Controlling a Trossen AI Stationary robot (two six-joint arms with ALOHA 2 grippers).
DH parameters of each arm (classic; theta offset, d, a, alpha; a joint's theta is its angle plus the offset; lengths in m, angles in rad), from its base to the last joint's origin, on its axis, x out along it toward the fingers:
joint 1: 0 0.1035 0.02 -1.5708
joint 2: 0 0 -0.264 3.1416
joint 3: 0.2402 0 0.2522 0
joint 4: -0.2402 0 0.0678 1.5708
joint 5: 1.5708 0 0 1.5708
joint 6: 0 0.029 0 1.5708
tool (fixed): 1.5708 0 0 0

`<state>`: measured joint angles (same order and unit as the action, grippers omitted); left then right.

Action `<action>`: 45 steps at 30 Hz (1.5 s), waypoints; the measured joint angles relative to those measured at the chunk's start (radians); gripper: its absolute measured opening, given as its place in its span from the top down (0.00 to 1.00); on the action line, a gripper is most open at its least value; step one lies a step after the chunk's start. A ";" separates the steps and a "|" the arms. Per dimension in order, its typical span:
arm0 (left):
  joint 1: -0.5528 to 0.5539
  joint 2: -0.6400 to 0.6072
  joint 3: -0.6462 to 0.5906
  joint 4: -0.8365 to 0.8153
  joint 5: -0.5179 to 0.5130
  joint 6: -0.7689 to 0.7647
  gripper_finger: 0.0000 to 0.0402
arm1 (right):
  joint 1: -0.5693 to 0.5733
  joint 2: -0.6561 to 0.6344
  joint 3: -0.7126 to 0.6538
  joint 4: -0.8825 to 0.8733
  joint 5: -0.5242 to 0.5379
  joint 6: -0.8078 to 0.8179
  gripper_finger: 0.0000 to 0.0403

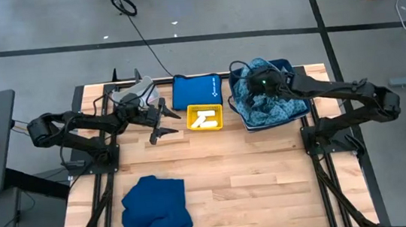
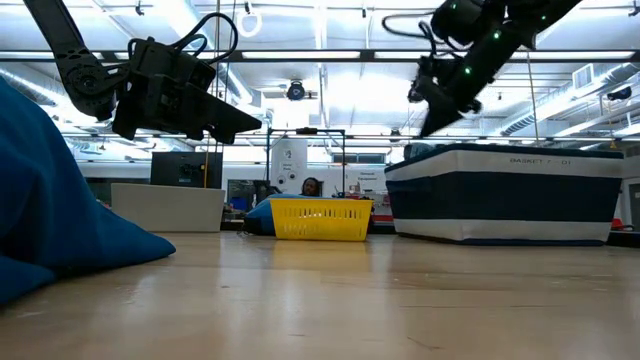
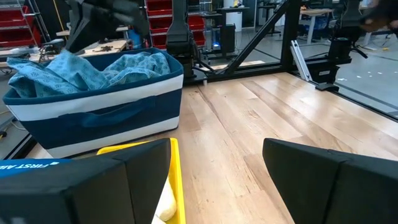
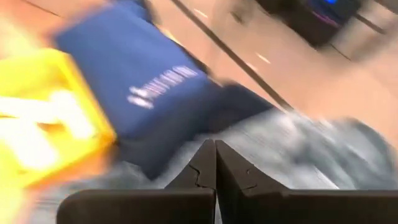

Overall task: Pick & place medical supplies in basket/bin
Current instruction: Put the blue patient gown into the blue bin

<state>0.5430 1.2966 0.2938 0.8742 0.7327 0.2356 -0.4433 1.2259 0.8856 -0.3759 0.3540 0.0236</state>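
Nearest the camera in the high view lies the plain dark-blue cloth (image 1: 155, 211), crumpled at the worktop's (image 1: 255, 176) near edge, well apart from everything else. Farther back, a yellow basket (image 1: 206, 118) holds several white rolls (image 1: 205, 120), with a flat blue pouch (image 1: 195, 90) just behind it. To the basket's right stands a navy-and-white bin (image 1: 295, 111) with the patterned light-blue cloth (image 1: 261, 107) heaped inside. The left gripper (image 1: 165, 125) hovers just left of the yellow basket with its fingers spread apart and nothing between them. The right gripper (image 1: 263, 83) sits over the bin, above the patterned cloth.

From the low view, the dark-blue cloth (image 2: 60, 200) fills the left foreground. The yellow basket (image 2: 321, 220) sits far back at centre, the bin (image 2: 505, 193) to its right. Both grippers hang clear above the worktop, the left gripper (image 2: 235, 122) at left and the right gripper (image 2: 428, 112) above the bin.

Through the left wrist view, the two wide-apart fingers (image 3: 323, 180) frame bare worktop, the yellow basket's corner (image 3: 176, 180) and a white roll (image 3: 165, 208); the bin (image 3: 93, 115) with the patterned cloth (image 3: 93, 71) stands beyond.

Seen from the right wrist view, which is blurred, the right fingers (image 4: 202, 168) are pressed together, empty, above the patterned cloth (image 4: 311, 155), with the pouch (image 4: 149, 81) and yellow basket (image 4: 43, 118) nearby
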 joint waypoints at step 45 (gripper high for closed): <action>-0.982 -0.143 0.359 -1.138 -0.748 -0.438 0.17 | 0.718 0.005 -0.073 0.097 0.030 0.019 1.00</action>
<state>-0.4392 1.1538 0.6524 -0.2638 -0.0155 -0.2020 0.2750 1.2312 0.8129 -0.2793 0.3841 0.0429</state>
